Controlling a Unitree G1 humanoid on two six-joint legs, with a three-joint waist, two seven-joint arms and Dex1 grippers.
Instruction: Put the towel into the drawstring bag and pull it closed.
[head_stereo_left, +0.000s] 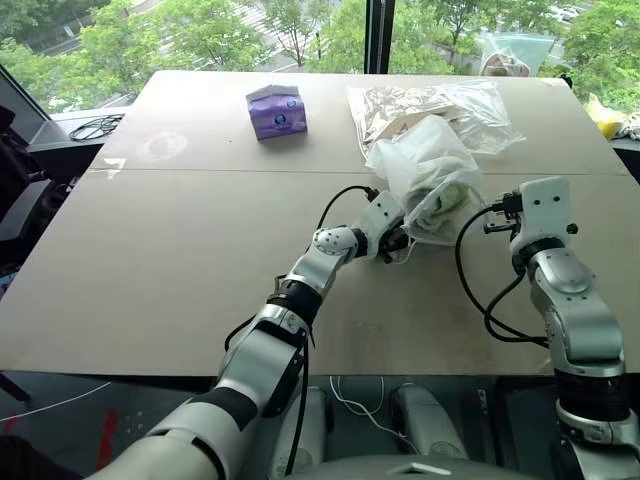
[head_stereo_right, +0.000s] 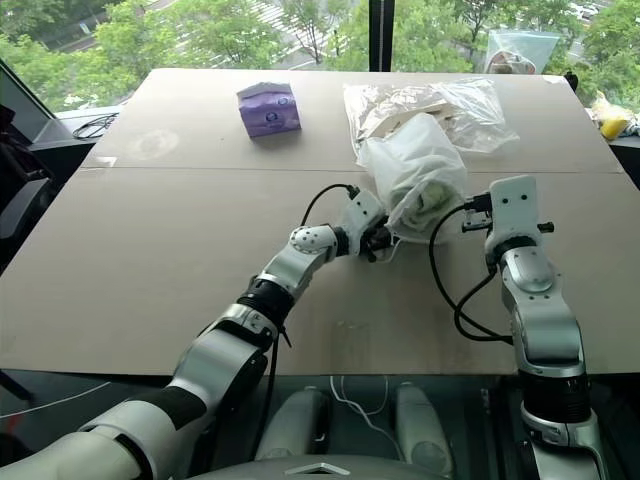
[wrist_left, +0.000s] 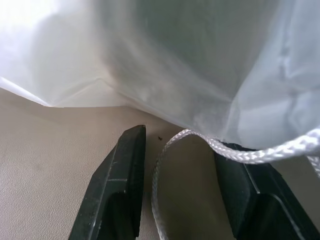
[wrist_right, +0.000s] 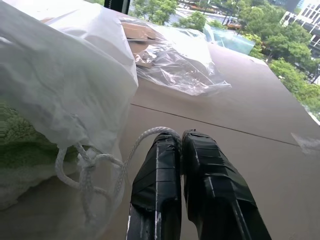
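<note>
You had the white translucent drawstring bag (head_stereo_left: 425, 170) standing bunched on the beige tabletop (head_stereo_left: 180, 250), between the two arms. The light green fluffy terry towel (head_stereo_left: 448, 203) sat inside it and showed through the thin fabric and at the mouth.

Directly behind the bag, touching or overlapping it, lay a clear crinkly plastic bag holding beige pieces (head_stereo_left: 445, 105). A small purple tissue box (head_stereo_left: 277, 110) stood well apart on the far left of the tabletop. A second clear bag (head_stereo_left: 512, 52) rested at the far edge by the window, and a black cable (head_stereo_left: 97, 126) lay off the left edge.

Your left tool (wrist_left: 177, 165) was at the bag's lower edge, its black fingers (wrist_left: 117, 190) apart and released, with a loop of white cord (wrist_left: 160, 170) lying between them, not pinched. Your right tool (wrist_right: 181, 142) was clenched on the other loop of white cord (wrist_right: 145, 135), which ran back to a knot at the bag's mouth.

The bag's fabric hid most of the towel. How far the mouth was drawn together could not be made out.
</note>
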